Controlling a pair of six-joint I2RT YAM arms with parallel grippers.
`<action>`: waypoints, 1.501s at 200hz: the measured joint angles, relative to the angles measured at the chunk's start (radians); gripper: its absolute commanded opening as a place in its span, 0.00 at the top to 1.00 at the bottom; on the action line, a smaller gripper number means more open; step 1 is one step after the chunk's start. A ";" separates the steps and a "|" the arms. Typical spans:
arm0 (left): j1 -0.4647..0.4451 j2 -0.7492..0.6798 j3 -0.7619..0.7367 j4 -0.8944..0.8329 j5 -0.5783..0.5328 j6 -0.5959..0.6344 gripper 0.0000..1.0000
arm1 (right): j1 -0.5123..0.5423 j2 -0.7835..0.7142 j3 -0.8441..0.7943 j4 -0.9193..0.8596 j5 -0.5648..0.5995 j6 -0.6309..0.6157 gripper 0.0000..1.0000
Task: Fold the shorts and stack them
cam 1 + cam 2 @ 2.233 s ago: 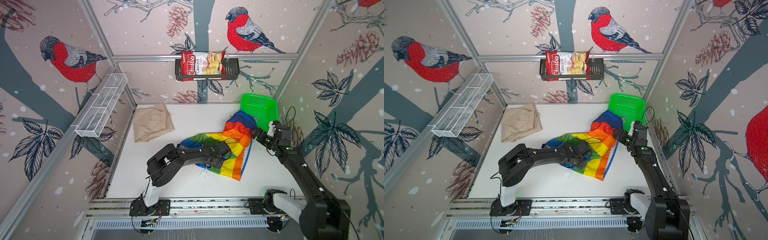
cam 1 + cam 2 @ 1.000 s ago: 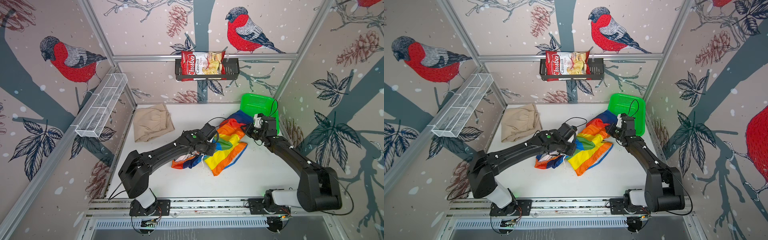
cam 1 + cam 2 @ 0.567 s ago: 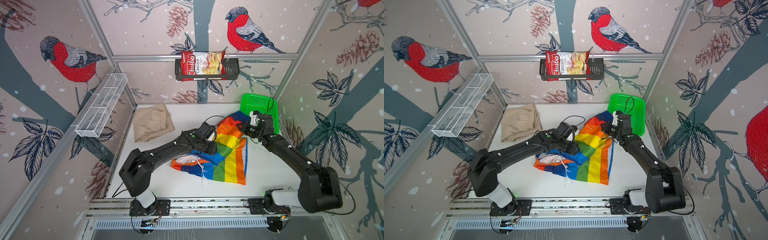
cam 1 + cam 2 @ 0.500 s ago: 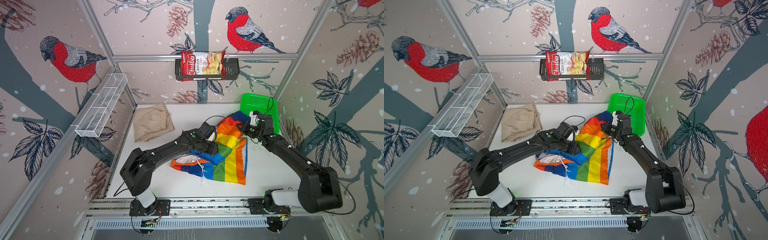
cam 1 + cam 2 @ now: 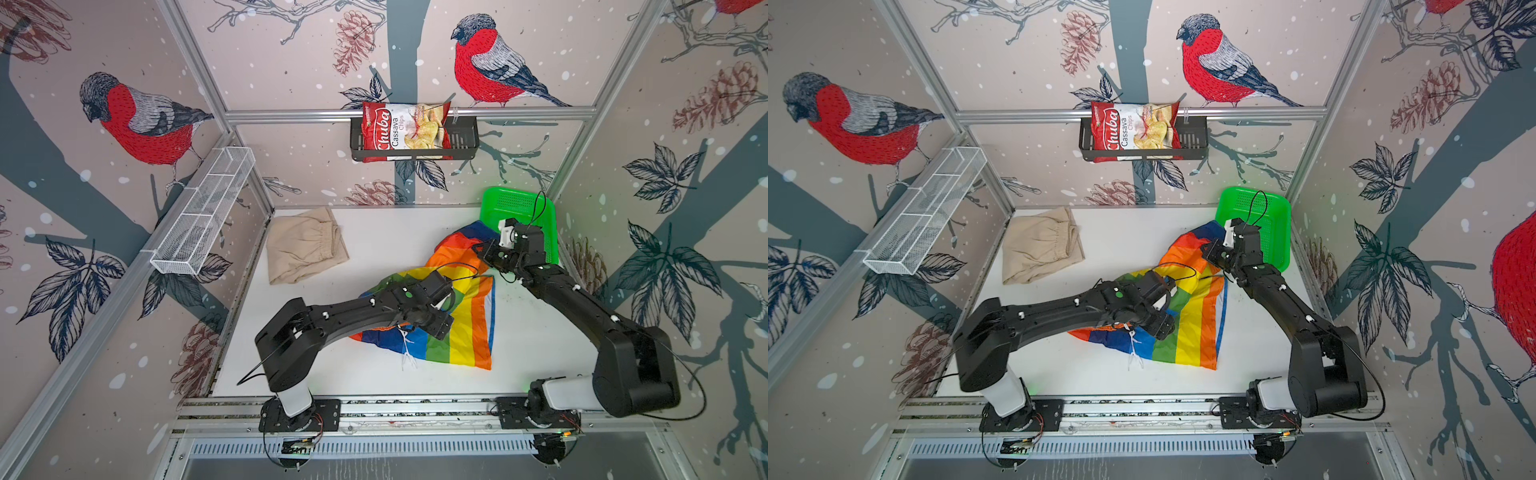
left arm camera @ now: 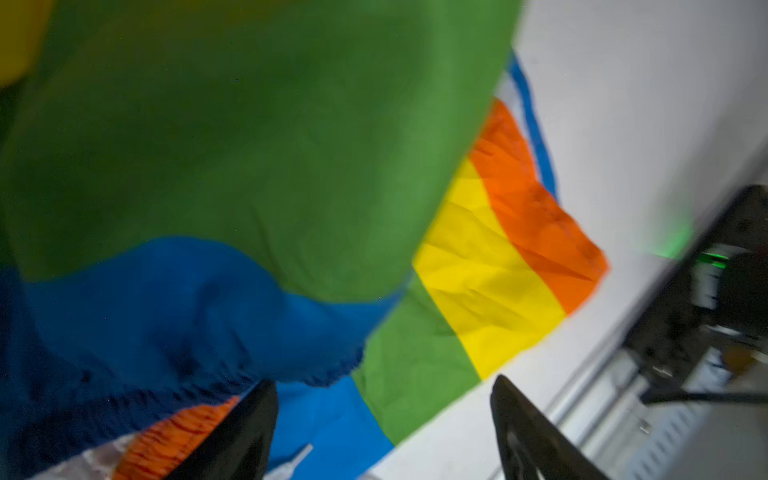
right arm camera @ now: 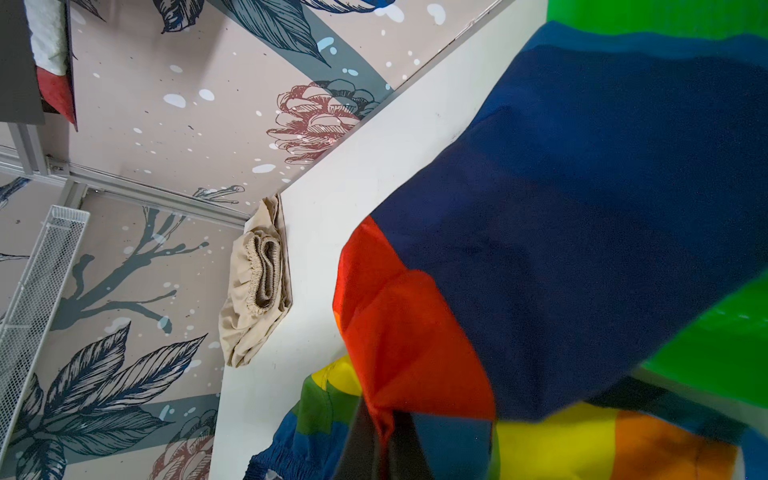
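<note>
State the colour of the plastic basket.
The basket is bright green, clearest in a top view.

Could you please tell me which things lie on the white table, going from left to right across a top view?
beige shorts → rainbow shorts → green basket
</note>
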 measured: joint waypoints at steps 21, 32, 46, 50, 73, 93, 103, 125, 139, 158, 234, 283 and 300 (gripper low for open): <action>-0.019 0.076 0.041 -0.024 -0.098 0.005 0.15 | 0.000 0.000 0.000 0.000 0.000 0.003 0.98; -0.027 0.106 0.052 -0.026 -0.151 0.004 0.18 | 0.000 0.000 0.000 0.001 -0.001 0.003 0.98; -0.028 0.121 0.053 -0.028 -0.211 0.003 0.33 | 0.000 0.000 0.000 0.001 -0.004 0.003 0.98; -0.028 0.122 0.053 -0.028 -0.224 0.002 0.38 | 0.000 0.000 0.000 0.001 -0.005 0.003 0.98; -0.028 0.124 0.047 -0.005 -0.290 -0.002 0.81 | -0.005 0.001 0.000 0.001 -0.011 0.003 0.98; -0.028 0.124 0.045 0.005 -0.343 -0.008 1.00 | -0.018 0.002 0.000 0.001 -0.022 0.004 0.98; -0.026 0.120 0.040 0.010 -0.364 -0.017 1.00 | -0.023 0.002 0.000 0.001 -0.024 0.004 0.98; -0.009 0.079 0.025 0.007 -0.392 -0.019 1.00 | -0.033 -0.005 -0.007 0.001 -0.032 0.006 0.97; 0.014 0.034 0.019 0.004 -0.402 -0.020 1.00 | -0.039 -0.014 -0.014 0.003 -0.033 0.006 0.96; 0.066 -0.031 0.019 0.004 -0.409 -0.019 1.00 | -0.044 -0.016 -0.017 0.005 -0.034 0.006 0.96; 0.391 -0.051 0.420 -0.055 -0.406 0.065 1.00 | 0.023 0.177 0.399 -0.085 -0.011 -0.028 0.98; 0.472 0.113 1.175 -0.235 -0.315 0.143 1.00 | 0.085 0.135 0.745 -0.125 0.091 -0.090 0.97; 0.472 0.075 1.236 -0.248 -0.261 0.167 1.00 | 0.108 0.027 0.707 -0.069 0.116 -0.112 0.97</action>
